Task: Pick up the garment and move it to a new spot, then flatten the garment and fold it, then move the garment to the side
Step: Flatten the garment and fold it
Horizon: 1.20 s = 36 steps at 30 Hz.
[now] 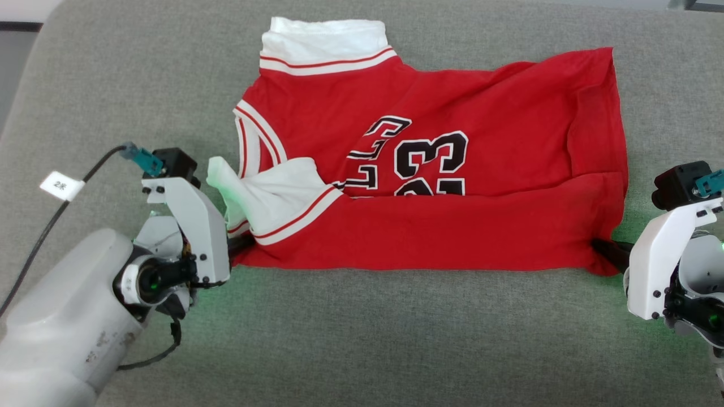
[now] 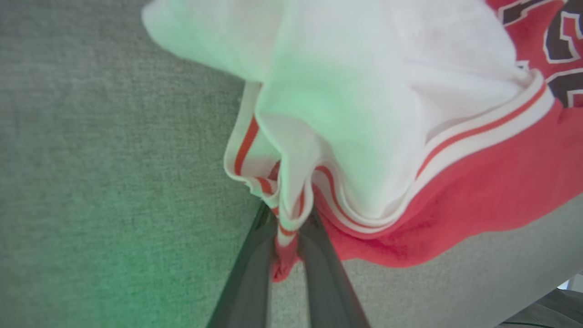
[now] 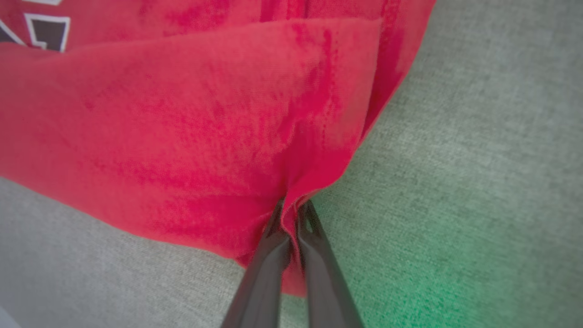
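The garment [image 1: 441,226], a red Bulls jersey T-shirt, lies crosswise on the grey fabric-covered surface [image 1: 362,339]. It sits in the middle and closer to the far edge than the near one, with its neck end to the left and its hem to the right. Its near long side is doubled over toward the middle as a flat red band that hides the lower part of the black, white-outlined number [image 1: 430,161].

The left gripper [image 2: 287,218] is clenched on the near left corner, pinching striped trim and red cloth between its dark fingers. The right gripper [image 3: 291,214] is clamped on the near right corner, with a pleat of hem bunched between its tips. Holding both ends of one edge probably keeps the band taut and level, so the next fold or a slide sideways should carry the whole length evenly.

The cloth is mostly smooth, with soft creases toward the hem. One white sleeve [image 1: 277,198] stands crumpled beside the left grip, while the other sleeve [image 1: 325,39] lies flat at the far side.
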Tool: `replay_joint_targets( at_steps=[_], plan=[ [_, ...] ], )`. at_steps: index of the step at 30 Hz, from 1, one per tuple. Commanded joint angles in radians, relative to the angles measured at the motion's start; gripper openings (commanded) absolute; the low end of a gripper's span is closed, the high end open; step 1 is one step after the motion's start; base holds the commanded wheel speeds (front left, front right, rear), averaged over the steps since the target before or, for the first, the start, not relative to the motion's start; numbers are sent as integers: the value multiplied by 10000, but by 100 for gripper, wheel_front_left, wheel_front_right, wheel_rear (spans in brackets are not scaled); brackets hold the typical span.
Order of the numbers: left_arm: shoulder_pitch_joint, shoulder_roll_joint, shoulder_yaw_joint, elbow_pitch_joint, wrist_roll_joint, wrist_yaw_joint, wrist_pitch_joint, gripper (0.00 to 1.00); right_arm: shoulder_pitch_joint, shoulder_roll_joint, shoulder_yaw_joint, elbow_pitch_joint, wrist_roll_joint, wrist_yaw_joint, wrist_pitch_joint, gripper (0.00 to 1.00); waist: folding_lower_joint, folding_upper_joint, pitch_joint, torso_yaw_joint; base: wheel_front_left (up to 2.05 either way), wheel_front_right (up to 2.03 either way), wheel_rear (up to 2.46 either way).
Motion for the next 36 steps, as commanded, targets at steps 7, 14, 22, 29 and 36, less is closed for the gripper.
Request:
replay_joint_targets(
  at_steps=[7,14,22,29,36],
  plan=[
    [291,93,-114,502,-108,33,169,0,257,-156,334,372,443,-3,195,0,-1,-1,-216,-22,0,0,0],
    [454,461,-84,-12,-299,331,644,0,404,-631,215,-321,760,-3,413,0,-1,-1,-564,18,0,0,0],
    [761,1292,41,-1327,-445,998,1095,0,962,-1109,-91,-1414,1039,-4,941,0,-1,-1,-886,118,0,0,0],
    [1366,2106,142,-2980,-553,1796,1257,0,1947,-1320,-690,-2554,1123,-4,1582,0,-1,-1,-1039,174,0,0,0],
    [2193,2797,175,-4510,-659,2607,1209,0,3153,-1032,-1466,-3718,1048,-4,2190,0,-1,-1,-960,75,0,0,0]
  ],
)
